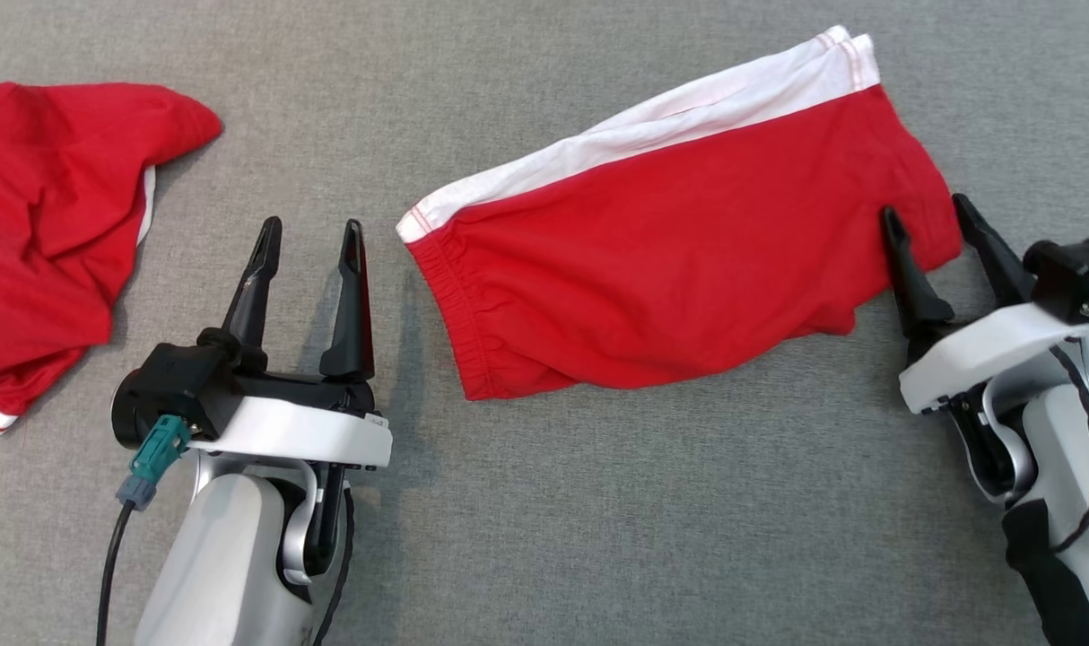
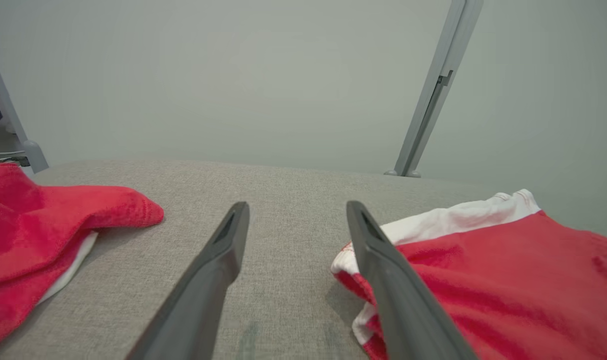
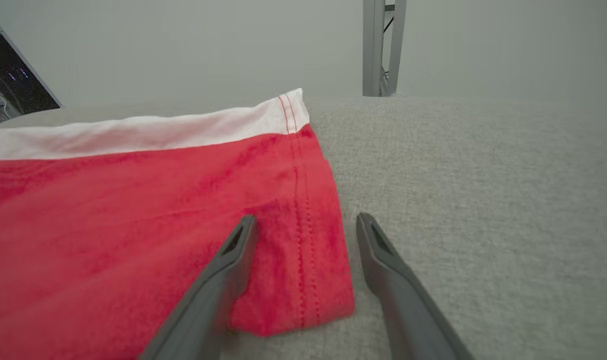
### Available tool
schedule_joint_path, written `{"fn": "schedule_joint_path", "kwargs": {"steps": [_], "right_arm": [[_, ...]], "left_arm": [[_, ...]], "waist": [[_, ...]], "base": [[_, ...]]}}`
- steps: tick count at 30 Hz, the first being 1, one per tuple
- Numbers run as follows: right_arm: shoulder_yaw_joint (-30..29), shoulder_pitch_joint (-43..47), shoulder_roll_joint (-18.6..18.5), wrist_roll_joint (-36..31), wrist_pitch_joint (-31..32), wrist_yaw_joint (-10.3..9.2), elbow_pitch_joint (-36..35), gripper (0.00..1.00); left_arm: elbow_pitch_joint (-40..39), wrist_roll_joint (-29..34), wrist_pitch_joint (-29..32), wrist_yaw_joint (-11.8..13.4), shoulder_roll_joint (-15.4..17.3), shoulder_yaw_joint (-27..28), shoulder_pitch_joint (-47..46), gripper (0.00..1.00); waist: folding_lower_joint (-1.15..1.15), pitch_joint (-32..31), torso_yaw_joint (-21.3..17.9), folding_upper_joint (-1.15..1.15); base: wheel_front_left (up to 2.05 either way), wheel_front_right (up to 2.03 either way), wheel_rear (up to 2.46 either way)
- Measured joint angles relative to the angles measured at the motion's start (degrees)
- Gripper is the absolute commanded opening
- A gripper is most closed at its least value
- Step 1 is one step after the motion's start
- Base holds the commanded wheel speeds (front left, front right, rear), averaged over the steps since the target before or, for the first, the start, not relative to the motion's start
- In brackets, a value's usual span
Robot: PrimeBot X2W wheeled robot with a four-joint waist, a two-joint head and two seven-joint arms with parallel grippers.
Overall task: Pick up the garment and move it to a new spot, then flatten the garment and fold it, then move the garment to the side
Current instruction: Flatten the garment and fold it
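The garment [image 1: 670, 242] is a pair of red shorts with a white side band, lying folded and fairly flat on the grey cloth surface at centre right. My right gripper [image 1: 926, 206] is open at its right hem corner, one finger over the red cloth and the other just past the edge. In the right wrist view the right gripper [image 3: 307, 217] straddles the stitched hem of the garment [image 3: 133, 200]. My left gripper [image 1: 311, 224] is open and holds nothing, a short way left of the elastic waistband. In the left wrist view the left gripper [image 2: 297, 205] has the garment [image 2: 483, 270] to its right.
A second red garment [image 1: 51, 224] lies crumpled at the far left, also seen in the left wrist view [image 2: 43, 215]. The grey cloth surface [image 1: 598, 502] is bare in front of the shorts. Metal frame posts [image 2: 433, 90] [image 3: 381, 47] stand beyond the far edge.
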Motion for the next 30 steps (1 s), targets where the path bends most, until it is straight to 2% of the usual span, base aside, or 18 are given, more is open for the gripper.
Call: {"fn": "schedule_joint_path", "kwargs": {"steps": [8, 9, 10, 11, 16, 20, 30], "right_arm": [[3.57, -4.97, -0.16, 3.86, 4.89, 0.00, 5.88, 1.00], [4.00, -5.49, -0.14, 4.27, 5.31, 0.00, 6.21, 0.83], [4.56, -5.95, -0.12, 4.92, 6.12, 0.00, 6.64, 0.36], [5.19, -6.44, -0.15, 5.61, 6.77, -0.02, 6.86, 0.00], [7.81, -6.80, 0.55, 8.82, 6.64, -0.01, 6.02, 0.00], [7.82, -3.53, 0.42, 10.77, 3.80, 0.00, 3.70, 0.00], [2.14, 9.47, 1.12, 12.57, -0.53, 0.02, -1.60, 0.00]], "left_arm": [[-0.07, 0.01, 0.00, -0.11, -0.20, 0.12, 0.00, 1.00], [-0.08, 0.08, 0.00, -0.11, -0.21, 0.19, -0.01, 1.00], [-0.03, 0.11, 0.00, -0.15, -0.21, 0.21, -0.01, 1.00], [0.01, 0.15, 0.00, -0.25, -0.23, 0.25, -0.01, 1.00], [0.08, 1.15, 0.00, 0.05, -0.26, 0.62, 0.01, 1.00], [-0.19, 1.54, 0.00, 0.08, -0.32, 1.19, 0.36, 1.00], [-0.83, 1.93, 0.00, 0.16, -0.11, 3.01, 3.33, 1.00]], "waist": [[0.00, 0.62, 0.49, 0.00], [0.00, 0.62, 0.36, 0.00], [0.00, 0.64, 0.23, 0.00], [0.00, 0.62, 0.09, 0.00], [0.00, 0.13, -1.07, 0.00], [0.00, -0.49, -2.12, 0.00], [0.00, -2.90, -5.59, 0.00]], "base": [[0.00, 0.00, 0.00], [0.00, 0.00, 0.00], [0.00, 0.00, 0.00], [0.00, 0.00, 0.00], [0.00, 0.00, 0.00], [0.00, 0.00, 0.00], [0.00, 0.00, 0.00]]}}
